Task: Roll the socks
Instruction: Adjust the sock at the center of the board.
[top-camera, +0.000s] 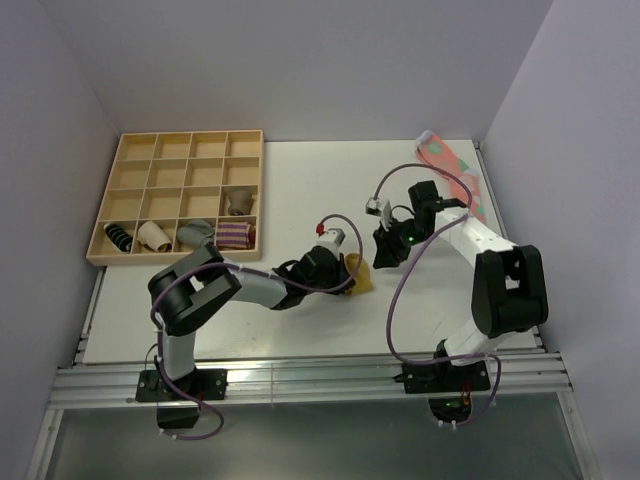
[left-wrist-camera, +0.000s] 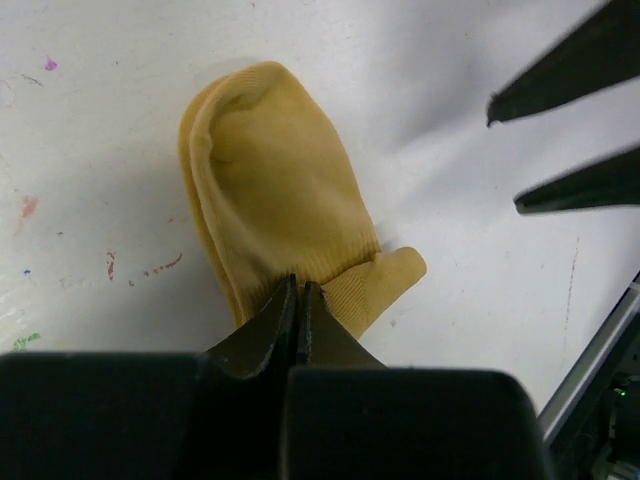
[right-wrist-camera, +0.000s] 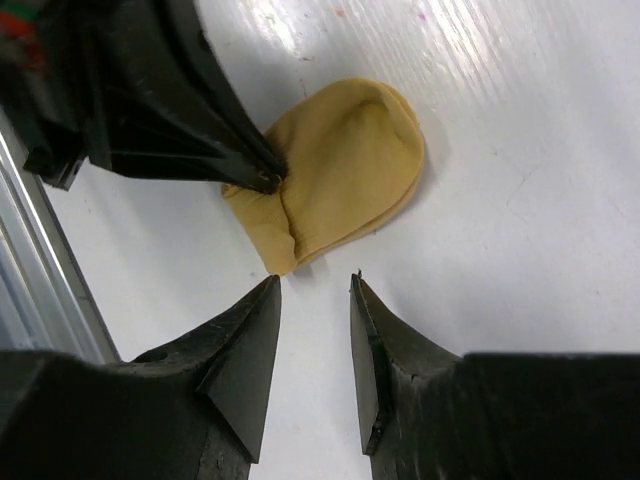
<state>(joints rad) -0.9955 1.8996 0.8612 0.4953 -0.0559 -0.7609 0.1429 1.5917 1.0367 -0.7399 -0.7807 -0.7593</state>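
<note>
**Left arm has the socks by the near end; right arm waits just short of them**

The socks lie flat on the table, doubled into a short mustard pad. Their long axis runs straight out from the left gripper, leaning a little to its left. The rounded end is the far one. The ribbed cuff end is the near one, directly at the fingertips.

The left gripper's jaws are pressed together with no gap, set on that cuff edge. They look to be pinching the fabric. How much cloth sits between them I cannot tell, because the fingers hide the contact.

The right gripper is parted, with a clear gap between its fingers and nothing in them. The socks lie just ahead of its tips and slightly to its right, near but not touching. From that side the left gripper's fingers cross in from the left and meet the pad at its cuff end.

In my judgement the left arm is the nearer one, being already in contact. A roll would have to travel along the long axis, away from the left fingertips toward the rounded end. The right gripper stands off to one side of that line.
</note>
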